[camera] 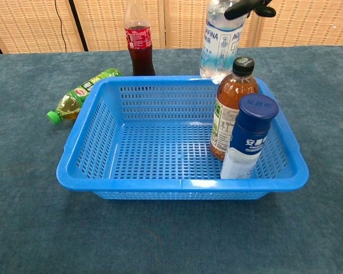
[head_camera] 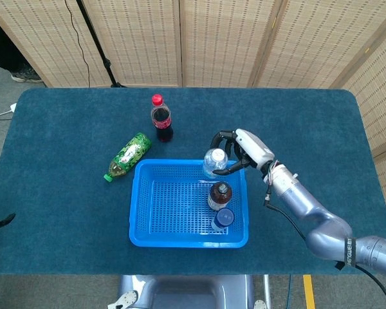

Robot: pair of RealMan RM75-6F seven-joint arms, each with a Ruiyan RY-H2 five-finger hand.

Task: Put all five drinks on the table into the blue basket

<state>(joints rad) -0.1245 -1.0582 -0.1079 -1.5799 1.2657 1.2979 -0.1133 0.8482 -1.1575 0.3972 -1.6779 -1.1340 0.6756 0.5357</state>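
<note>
My right hand (head_camera: pixel 241 149) grips a clear water bottle (head_camera: pixel 213 163) near its cap and holds it in the air over the far right edge of the blue basket (head_camera: pixel 145 212). In the chest view the water bottle (camera: pixel 219 41) hangs just behind the basket's back wall (camera: pixel 160 88), and only dark fingertips (camera: pixel 248 7) show at the top. Inside the basket on the right stand a brown tea bottle (camera: pixel 230 105) and a blue-capped white bottle (camera: pixel 247 137). A cola bottle (head_camera: pixel 161 118) stands behind the basket. A green bottle (head_camera: pixel 127 156) lies on its side to the left. Only the fingertips of my left hand show, at the left edge of the head view.
The table (head_camera: pixel 58 193) has a dark teal cloth. Woven folding screens (head_camera: pixel 219 38) stand behind it. A dark stand pole (head_camera: pixel 96 42) rises at the back left.
</note>
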